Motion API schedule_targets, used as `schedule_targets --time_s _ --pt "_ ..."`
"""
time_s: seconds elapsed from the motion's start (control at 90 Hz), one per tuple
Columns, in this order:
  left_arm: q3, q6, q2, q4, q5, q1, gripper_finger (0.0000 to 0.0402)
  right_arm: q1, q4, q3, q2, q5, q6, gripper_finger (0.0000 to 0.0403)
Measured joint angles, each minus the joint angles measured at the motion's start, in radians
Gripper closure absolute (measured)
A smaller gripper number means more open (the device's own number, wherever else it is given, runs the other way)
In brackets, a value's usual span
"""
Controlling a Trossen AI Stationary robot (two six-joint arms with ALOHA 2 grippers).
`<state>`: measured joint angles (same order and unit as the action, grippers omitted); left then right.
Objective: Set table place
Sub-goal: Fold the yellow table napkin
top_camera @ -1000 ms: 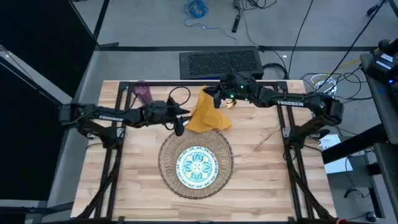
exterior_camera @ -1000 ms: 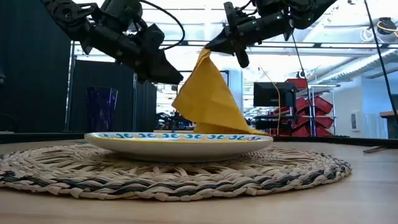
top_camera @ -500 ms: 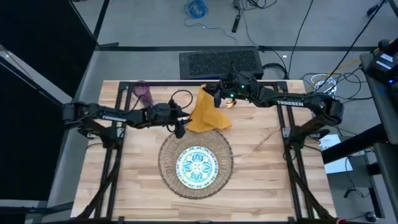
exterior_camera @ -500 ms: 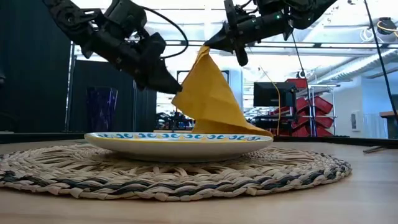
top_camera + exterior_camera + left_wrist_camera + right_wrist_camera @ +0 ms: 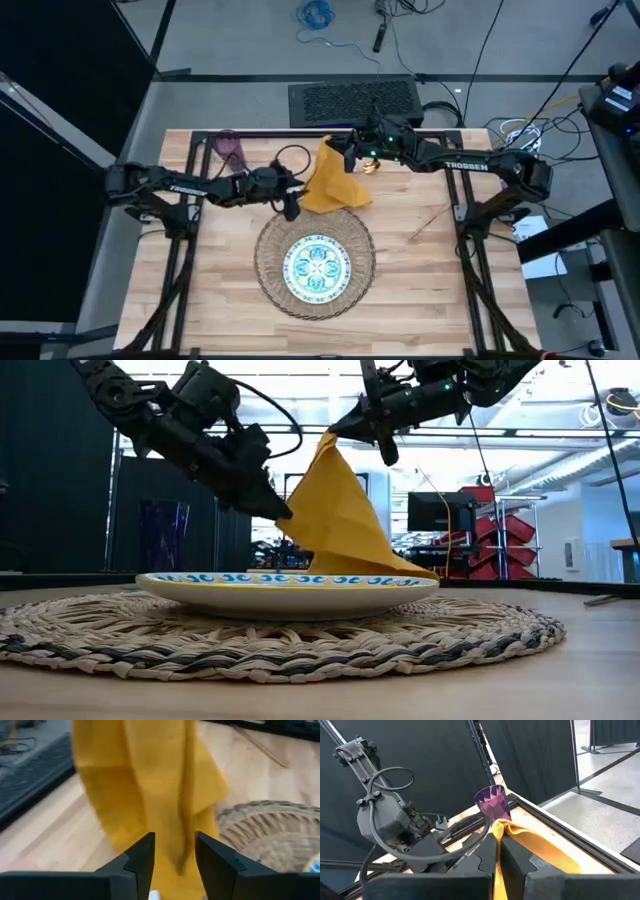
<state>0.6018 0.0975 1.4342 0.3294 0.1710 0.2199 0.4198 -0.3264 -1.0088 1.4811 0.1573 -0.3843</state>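
One napkin (image 5: 333, 181) pinched in right pincer (image 5: 349, 153), left pincer (image 5: 290, 205) parted around its edge

A rectangular light wooden surface (image 5: 220, 300) with butcher-block planks, framed by black metal rails, fills the middle of the overhead view. A large round woven straw placemat (image 5: 270, 240) lies flat on it, roughly central. A white plate with a teal floral pattern (image 5: 316, 266) sits on the placemat, inside its rim. A small purple cup (image 5: 230, 147) stands upright near the far left corner. The lower folds of a mustard-yellow napkin (image 5: 335, 185) rest on the wood just beyond the placemat, touching its far edge. A thin piece of cutlery (image 5: 428, 222) lies slanted on the bare wood, well to the right of the placemat.
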Motion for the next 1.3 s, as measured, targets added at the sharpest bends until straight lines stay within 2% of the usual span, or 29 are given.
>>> schedule_targets --time_s 0.078,0.222,0.278,0.522,0.733,1.056,1.3 --pt "0.000 0.000 0.000 0.001 0.018 0.000 0.0303 0.000 0.000 0.000 0.000 0.000 0.000 0.0403" --pt "0.000 -0.003 0.000 0.001 0.024 0.000 0.0380 0.000 0.000 0.000 0.000 0.000 0.000 0.0403" --pt "0.000 -0.005 0.000 0.001 0.021 0.000 0.0394 0.000 0.000 0.000 0.000 0.000 0.000 0.0403" --pt "0.000 -0.027 -0.013 -0.005 0.016 -0.001 0.0401 0.000 -0.005 0.000 0.000 0.001 0.000 0.0403" --pt "0.001 -0.035 -0.095 -0.051 0.017 -0.007 0.0401 0.000 0.005 -0.005 0.000 0.001 -0.008 0.0403" --pt "0.014 -0.085 -0.372 -0.194 0.079 -0.006 0.0401 -0.001 0.081 -0.126 0.000 -0.009 0.025 0.0403" --pt "0.185 -0.176 -0.504 -0.351 0.107 -0.006 0.0401 0.000 0.106 -0.195 0.018 -0.034 0.034 0.0403"
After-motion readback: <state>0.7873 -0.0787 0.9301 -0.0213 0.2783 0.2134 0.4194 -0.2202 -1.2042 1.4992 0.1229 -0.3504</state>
